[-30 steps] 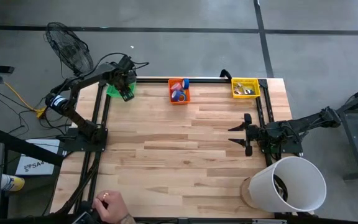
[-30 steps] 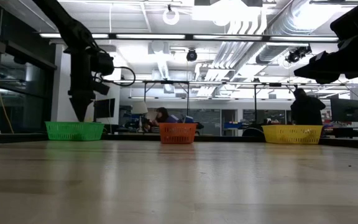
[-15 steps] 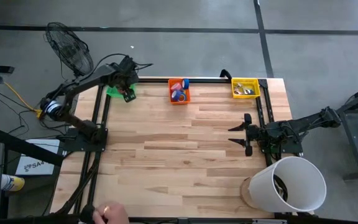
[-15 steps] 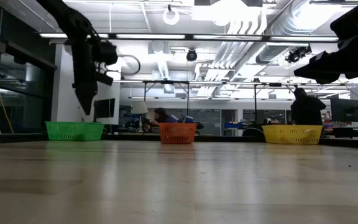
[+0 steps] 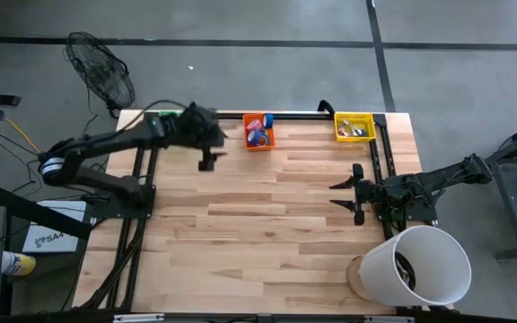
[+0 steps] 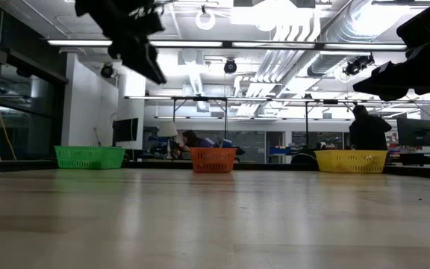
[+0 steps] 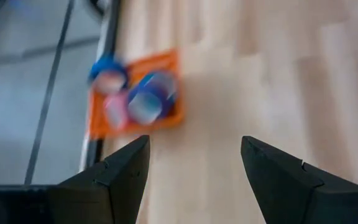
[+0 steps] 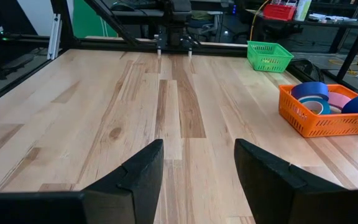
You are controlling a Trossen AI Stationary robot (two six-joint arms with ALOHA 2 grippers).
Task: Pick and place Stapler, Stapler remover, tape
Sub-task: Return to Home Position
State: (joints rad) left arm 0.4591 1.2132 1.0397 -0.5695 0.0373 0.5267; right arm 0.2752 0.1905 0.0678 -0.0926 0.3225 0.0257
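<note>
The left gripper has swung right and nearer from over the green bin at the far left. It now hangs high just left of the orange bin, its fingers apart and holding nothing. The tape lies in that orange bin at the far middle, so sorting looks done and this arm seems bound for home. The right gripper waits at the right, fingers apart.

1. Three small plastic mesh bins along the wooden table's far edge: one green bin, one orange bin, one yellow bin.
2. At least three ring-shaped tape rolls in the orange bin: two blue, one pink.
3. One tall white plastic bucket at the table's near right corner.
</note>
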